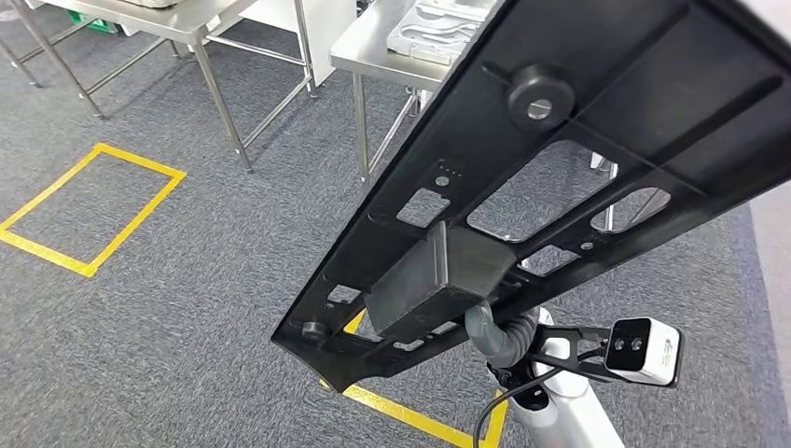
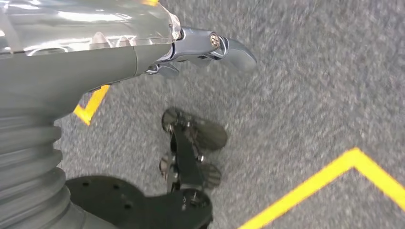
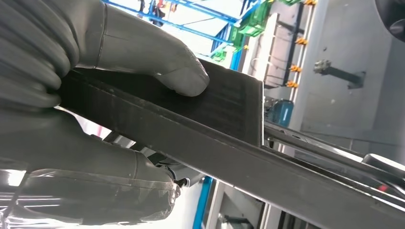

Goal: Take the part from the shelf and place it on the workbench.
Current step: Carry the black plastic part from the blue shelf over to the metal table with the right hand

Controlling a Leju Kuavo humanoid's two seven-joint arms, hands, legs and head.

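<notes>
Steel-legged tables (image 1: 201, 37) stand ahead of you on grey carpet (image 1: 168, 308) marked with yellow tape (image 1: 89, 210); one holds a moulded grey tray (image 1: 438, 28). Your right hand (image 3: 95, 119) clamps the black part (image 1: 578, 159), raised between you and the tables, long axis diagonal, far end higher. Left hand (image 2: 200, 47) hangs, holding nothing, fingers apart.

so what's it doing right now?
The right hand grips a long black part by its boxy block and carries it slantwise above the grey carpet. The steel workbench is ahead, and the part isn't on it yet. The left hand hangs over the floor, holding nothing.
</notes>
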